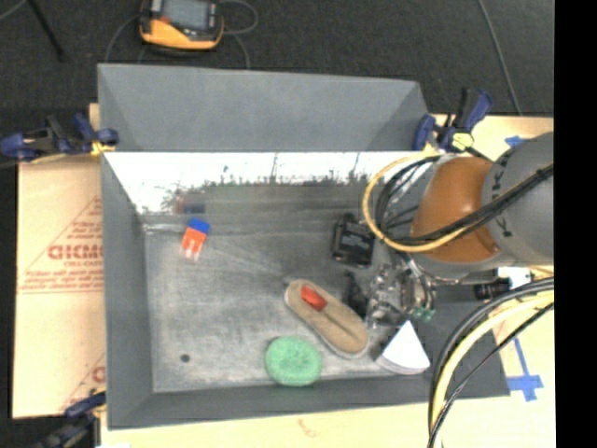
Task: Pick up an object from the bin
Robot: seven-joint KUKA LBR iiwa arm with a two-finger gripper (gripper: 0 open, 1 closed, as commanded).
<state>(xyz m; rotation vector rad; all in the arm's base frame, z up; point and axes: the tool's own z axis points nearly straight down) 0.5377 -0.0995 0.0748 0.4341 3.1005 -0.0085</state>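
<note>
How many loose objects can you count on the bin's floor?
4: an orange-and-blue block upper left, a tan oval pad centre, a green round sponge below it, a white piece lower right. The arm may hide others.

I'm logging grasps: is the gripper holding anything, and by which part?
Cannot tell. The gripper is down at the right end of the tan oblong thing, next to a white wedge, but no hold shows.

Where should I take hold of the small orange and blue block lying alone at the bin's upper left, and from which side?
Take the orange and blue block across its shorter width, near the middle, coming straight down from above. It seems to lie flat and alone on the bare bin floor, apart from the walls, so both of its long sides look free.
</note>
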